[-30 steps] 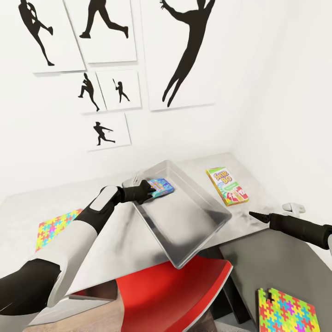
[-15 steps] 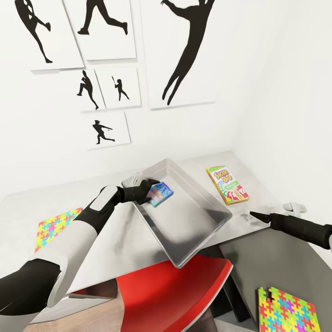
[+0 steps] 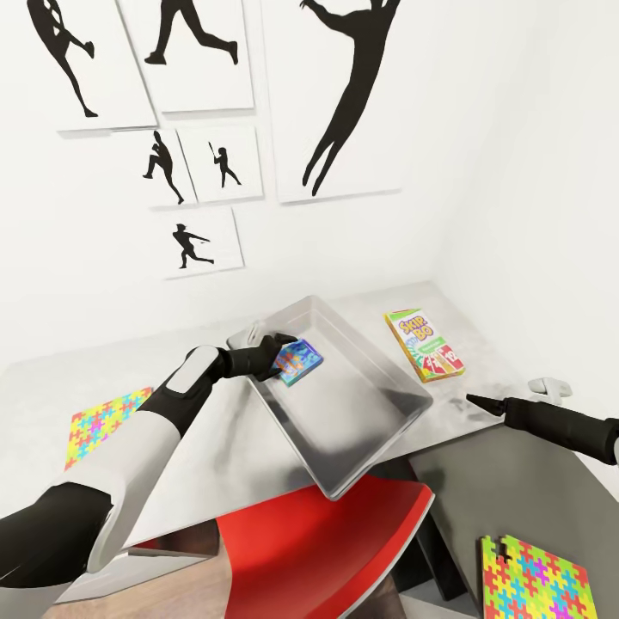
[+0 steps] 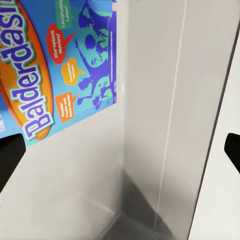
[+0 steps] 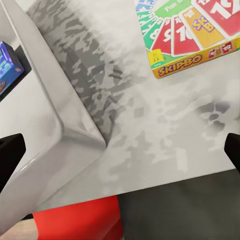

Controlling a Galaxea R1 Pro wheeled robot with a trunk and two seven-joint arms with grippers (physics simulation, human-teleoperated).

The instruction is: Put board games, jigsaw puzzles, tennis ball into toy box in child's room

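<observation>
The left gripper [image 3: 277,359] hangs spread over the far end of the toy box [image 3: 361,434], the blue board game [image 3: 298,361] tilted inside; withdraw straight up, clear of it. The right gripper [image 3: 475,401] waits spread near the Skip-Bo box [image 3: 424,346]

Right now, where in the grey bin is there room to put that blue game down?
Most of the toy box floor is bare, from the blue game at the left gripper to the near corner. On the table, there's bare room between the box and the puzzle.
</observation>
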